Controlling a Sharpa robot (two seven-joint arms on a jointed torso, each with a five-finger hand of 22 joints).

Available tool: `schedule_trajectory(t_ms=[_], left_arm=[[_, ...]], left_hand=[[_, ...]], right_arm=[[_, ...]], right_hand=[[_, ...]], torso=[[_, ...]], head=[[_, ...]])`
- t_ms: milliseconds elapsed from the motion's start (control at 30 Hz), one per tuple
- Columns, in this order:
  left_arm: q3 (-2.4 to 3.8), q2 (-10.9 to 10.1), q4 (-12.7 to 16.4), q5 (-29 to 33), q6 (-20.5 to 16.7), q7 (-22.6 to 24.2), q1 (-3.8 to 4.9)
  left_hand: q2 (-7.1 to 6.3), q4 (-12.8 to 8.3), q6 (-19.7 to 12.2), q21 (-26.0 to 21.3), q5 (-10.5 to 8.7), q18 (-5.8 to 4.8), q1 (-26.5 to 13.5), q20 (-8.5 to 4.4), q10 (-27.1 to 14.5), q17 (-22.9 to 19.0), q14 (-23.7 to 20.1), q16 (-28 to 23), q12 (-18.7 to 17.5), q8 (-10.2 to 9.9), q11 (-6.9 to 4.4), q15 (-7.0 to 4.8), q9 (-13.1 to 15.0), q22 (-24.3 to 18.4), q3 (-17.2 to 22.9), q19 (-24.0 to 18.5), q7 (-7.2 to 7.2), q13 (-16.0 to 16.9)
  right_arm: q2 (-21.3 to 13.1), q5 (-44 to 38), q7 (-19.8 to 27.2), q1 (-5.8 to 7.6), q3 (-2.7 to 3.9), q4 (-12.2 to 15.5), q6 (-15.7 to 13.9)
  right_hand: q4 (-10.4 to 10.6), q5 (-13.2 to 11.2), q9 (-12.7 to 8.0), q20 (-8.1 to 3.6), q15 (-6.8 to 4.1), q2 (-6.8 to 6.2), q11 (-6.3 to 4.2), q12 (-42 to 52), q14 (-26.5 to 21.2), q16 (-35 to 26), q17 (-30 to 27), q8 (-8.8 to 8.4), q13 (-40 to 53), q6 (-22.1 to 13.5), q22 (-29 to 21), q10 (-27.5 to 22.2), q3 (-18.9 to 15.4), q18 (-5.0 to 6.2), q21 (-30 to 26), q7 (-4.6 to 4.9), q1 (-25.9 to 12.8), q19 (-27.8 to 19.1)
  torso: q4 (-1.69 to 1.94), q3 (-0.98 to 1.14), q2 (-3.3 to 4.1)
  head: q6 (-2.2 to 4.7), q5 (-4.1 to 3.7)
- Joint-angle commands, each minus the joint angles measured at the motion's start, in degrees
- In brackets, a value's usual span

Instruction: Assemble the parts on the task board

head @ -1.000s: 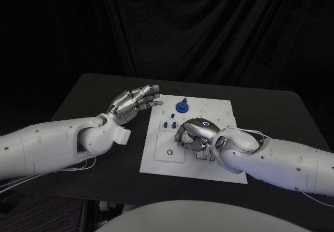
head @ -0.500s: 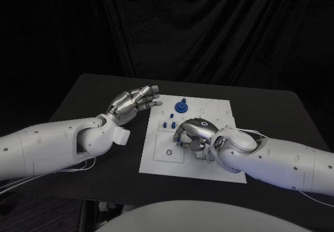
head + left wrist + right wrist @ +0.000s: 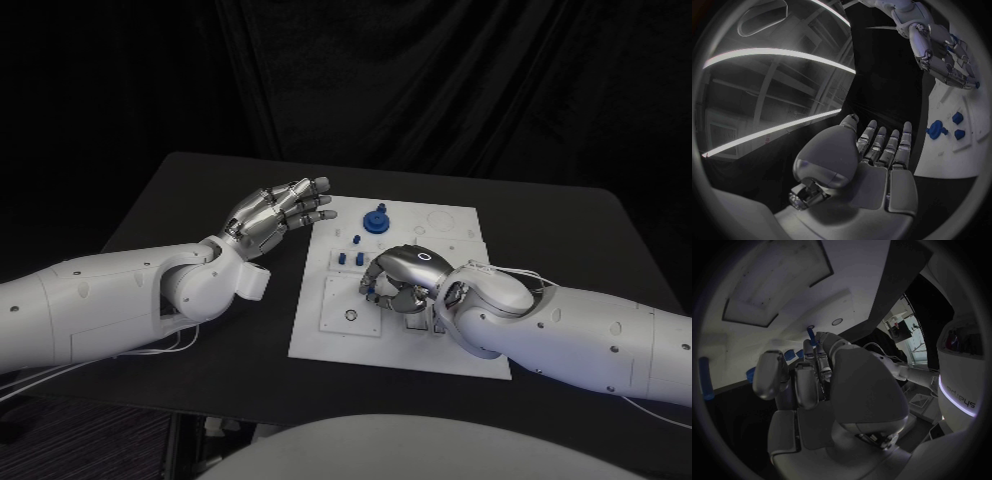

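Black table (image 3: 216, 190) before dark draped curtain (image 3: 433, 80)

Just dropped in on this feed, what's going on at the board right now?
The right hand is down over the middle of the white task board, fingers curled; the right wrist view shows a small blue part pinched at its fingertips. The left hand hangs beside the board's left edge, open and holding nothing. A blue knob-like part and small blue pegs sit further back on the board.

Right hand (image 3: 404, 278) covers task board (image 3: 447, 222) centre; blue knob (image 3: 378, 219) stands behind; board's far right bare.
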Motion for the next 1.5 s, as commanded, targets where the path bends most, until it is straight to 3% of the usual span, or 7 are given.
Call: schedule_trajectory(t_ms=[33, 700, 1067, 1500], left_arm=[[0.04, 0.07, 0.02, -0.02, 0.97, 3.73, -0.15], [0.05, 0.05, 0.0, -0.02, 1.03, 3.5, -0.28], [0.05, 0.05, -0.02, -0.02, 1.1, 3.33, -0.3], [0.05, 0.05, -0.06, -0.02, 1.11, 3.09, -0.39]], left_hand=[[0.67, -0.15, 0.22, 0.25, 0.21, -0.73, 0.06, 0.04, -0.08, 0.09, 0.2, 0.39, 0.18, 0.2, 0.36, 0.26, 0.07, -0.09, 0.3, 0.49, 1.67, 0.08], [0.68, -0.12, 0.19, 0.24, 0.2, -0.76, 0.04, 0.05, -0.1, 0.11, 0.23, 0.5, 0.21, 0.19, 0.42, 0.3, 0.06, -0.1, 0.46, 0.49, 1.74, 0.08], [0.68, -0.12, 0.19, 0.24, 0.2, -0.76, 0.04, 0.05, -0.1, 0.11, 0.23, 0.5, 0.21, 0.19, 0.42, 0.3, 0.06, -0.1, 0.46, 0.49, 1.74, 0.08], [0.69, -0.07, 0.08, 0.23, 0.19, -0.78, 0.01, 0.05, -0.11, 0.11, 0.22, 0.52, 0.2, 0.18, 0.49, 0.32, 0.05, -0.12, 0.62, 0.5, 1.79, 0.08]], right_arm=[[-0.19, -0.39, -1.12, -0.39, -0.2, -0.05, 1.42], [0.29, -2.63, -1.69, -0.4, -0.2, -0.67, 0.6], [0.27, -2.89, -2.29, -0.63, -0.21, -0.72, 2.13], [-0.07, -2.91, -2.34, -0.74, -0.21, -0.14, 1.57]], right_hand=[[-0.47, -0.27, 0.03, -0.11, -0.18, 0.08, -2.27, 0.02, 0.82, -0.38, -0.12, -0.22, 0.04, -0.47, 8.99, 2.77, 0.01, 0.59, -0.27, -0.01, 0.84, -0.26], [-1.22, -0.26, -0.01, -0.03, -0.05, 0.17, -2.1, -0.14, 0.66, -0.51, -0.25, -0.53, 0.09, -0.59, 8.92, 2.82, 0.41, 0.65, -0.6, 0.14, 1.57, -0.54], [-1.5, -0.37, -0.01, -0.02, -0.04, 0.1, -2.07, -0.11, 0.54, -0.68, -0.56, -0.6, 0.16, -0.58, 8.87, 2.87, 0.46, 0.7, -0.81, 0.15, 1.8, -0.68], [-1.56, -0.44, -0.01, -0.01, -0.03, 0.08, -2.05, -0.1, 0.54, -0.67, -0.52, -0.62, 0.19, -0.55, 8.87, 2.9, 0.46, 0.7, -0.81, 0.17, 1.84, -0.7]], torso=[[-0.02, 0.05, 0.06], [-0.01, 0.04, 0.07], [0.01, 0.01, 0.05], [0.02, 0.03, 0.03]], head=[[0.0, 0.0], [0.0, 0.03], [0.0, 0.19], [0.0, 0.27]])
